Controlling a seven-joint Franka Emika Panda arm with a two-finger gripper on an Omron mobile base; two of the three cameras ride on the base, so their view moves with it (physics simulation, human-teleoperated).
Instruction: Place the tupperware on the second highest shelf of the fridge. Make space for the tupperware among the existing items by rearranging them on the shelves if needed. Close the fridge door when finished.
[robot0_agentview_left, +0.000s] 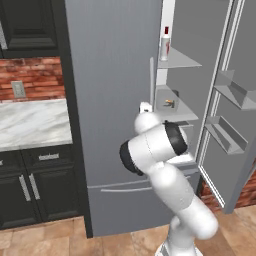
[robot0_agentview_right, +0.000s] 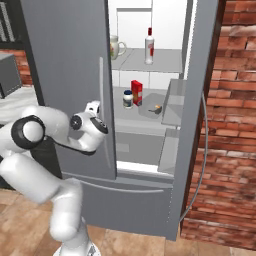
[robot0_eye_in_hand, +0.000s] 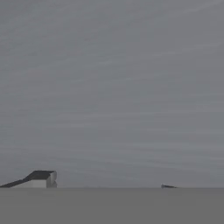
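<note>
The fridge (robot0_agentview_left: 110, 100) has its left door shut and its right fridge door (robot0_agentview_left: 235, 100) swung wide open. On one shelf (robot0_agentview_right: 140, 60) stand a cream mug (robot0_agentview_right: 116, 47) and a white red-capped bottle (robot0_agentview_right: 149, 46). The shelf below (robot0_agentview_right: 145, 120) carries a small jar (robot0_agentview_right: 128, 98), a red box (robot0_agentview_right: 136, 92) and the clear shallow tupperware (robot0_agentview_right: 155, 109) with a dark and orange thing inside. My hand (robot0_agentview_right: 92, 107) is close against the shut left door, beside its slim handle (robot0_agentview_left: 151, 80). My gripper (robot0_eye_in_hand: 105, 183) faces bare grey steel, its tips apart with nothing between them.
Grey bins (robot0_agentview_left: 225, 135) jut from the open door's inner face. A brick wall (robot0_agentview_right: 230, 125) stands right of the fridge. Dark cabinets and a marble counter (robot0_agentview_left: 30, 125) lie to the left. The wide bottom drawer (robot0_agentview_right: 130, 200) is shut.
</note>
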